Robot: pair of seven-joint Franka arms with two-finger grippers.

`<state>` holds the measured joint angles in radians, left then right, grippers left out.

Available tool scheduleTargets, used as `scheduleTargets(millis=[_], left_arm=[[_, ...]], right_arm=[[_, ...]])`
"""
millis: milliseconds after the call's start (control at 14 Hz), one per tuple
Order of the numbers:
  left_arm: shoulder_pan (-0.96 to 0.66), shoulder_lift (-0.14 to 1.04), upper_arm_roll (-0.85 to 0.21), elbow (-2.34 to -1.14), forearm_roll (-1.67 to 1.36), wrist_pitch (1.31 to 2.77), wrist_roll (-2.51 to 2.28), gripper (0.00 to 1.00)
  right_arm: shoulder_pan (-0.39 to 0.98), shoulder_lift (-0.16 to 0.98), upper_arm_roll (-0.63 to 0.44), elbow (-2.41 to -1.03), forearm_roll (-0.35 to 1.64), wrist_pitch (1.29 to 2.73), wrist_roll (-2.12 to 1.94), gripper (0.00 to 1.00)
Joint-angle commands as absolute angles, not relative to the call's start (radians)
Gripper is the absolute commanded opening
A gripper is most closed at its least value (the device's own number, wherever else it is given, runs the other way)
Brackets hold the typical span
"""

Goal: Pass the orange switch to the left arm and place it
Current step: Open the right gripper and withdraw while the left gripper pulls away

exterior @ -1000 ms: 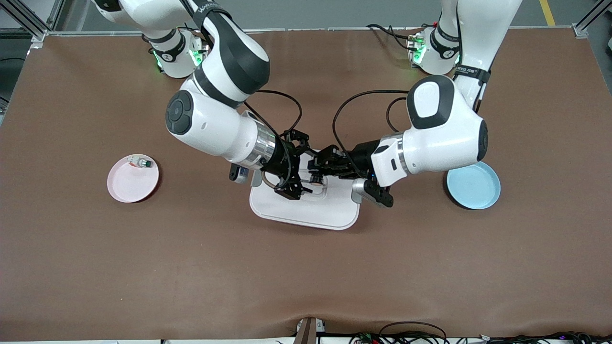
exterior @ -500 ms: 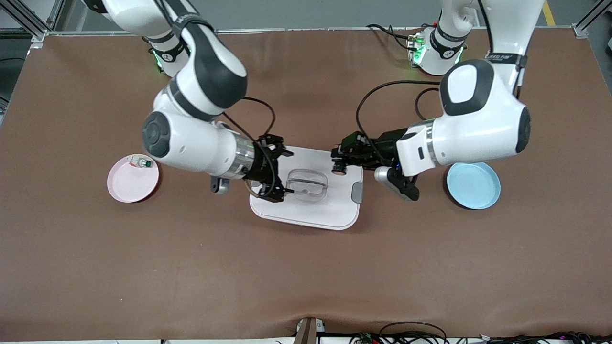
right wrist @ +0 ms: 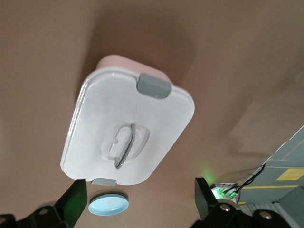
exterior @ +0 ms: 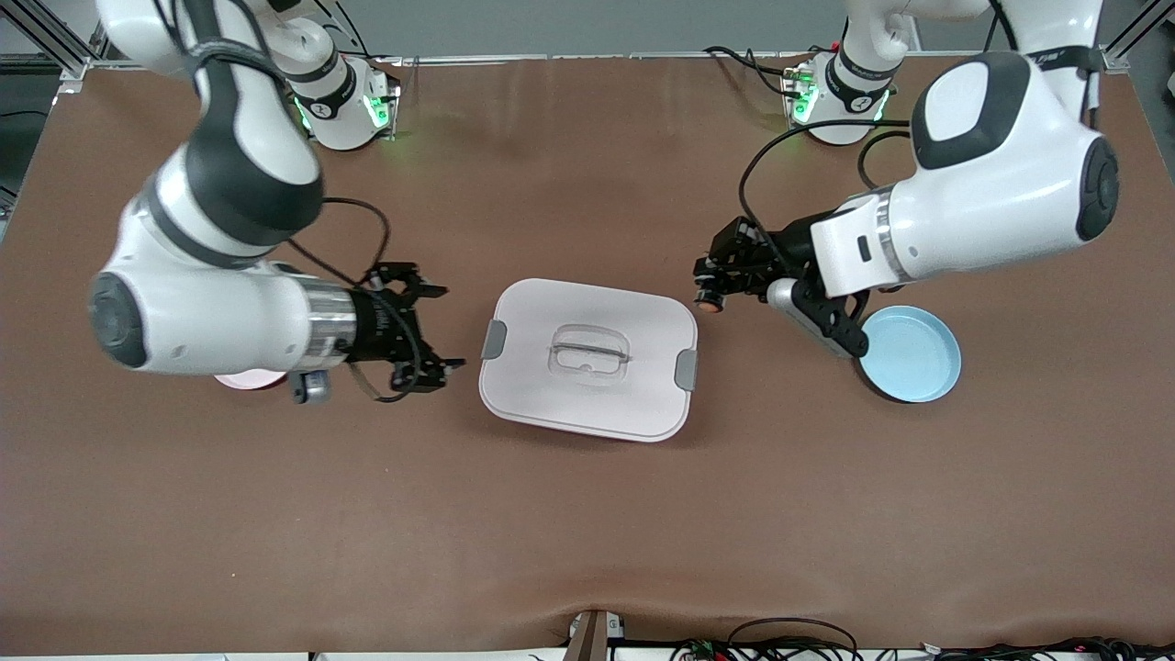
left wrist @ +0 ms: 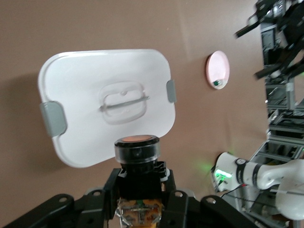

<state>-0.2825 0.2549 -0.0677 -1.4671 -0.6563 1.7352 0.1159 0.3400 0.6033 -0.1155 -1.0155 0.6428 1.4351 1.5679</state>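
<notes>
Light-blue plate [exterior: 913,358] at the left arm's table end; pink plate [left wrist: 218,70] with a green-capped part [left wrist: 217,83].

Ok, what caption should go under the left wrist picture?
Left claw holds the orange switch up in the air, looking down at the white box.

Both arms [exterior: 973,202] are glossy white with black joint bands, looping black cables and green-lit bases.
</notes>
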Motion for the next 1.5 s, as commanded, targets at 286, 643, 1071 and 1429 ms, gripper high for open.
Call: scheduleTargets(millis=[286,643,1071,1429], left_arm=[[-0.264,0.167,-0.066,-1.410,-0.407,1.554,0.031,0.00],[-0.264,0.103,-0.064,-1.407,-0.215,1.485,-0.008,0.00],[-0.264,0.068,-0.066,-1.414,-0.085,1.442,-0.288,0.00],[-0.229,0.077,-0.066,-1.419,-0.052,1.428,-0.648,0.00]], right_arm=[[0.112,0.606,-0.106,-0.930,0.643,1.178,1.197,1.00],[0.032,0.603,-0.107,-0.882,0.479,1.052,0.850,1.00],[0.020,0.568,-0.107,-0.882,0.211,1.026,0.361,1.00],[0.003,0.537,-0.107,-0.881,0.086,0.990,0.132,1.00]])
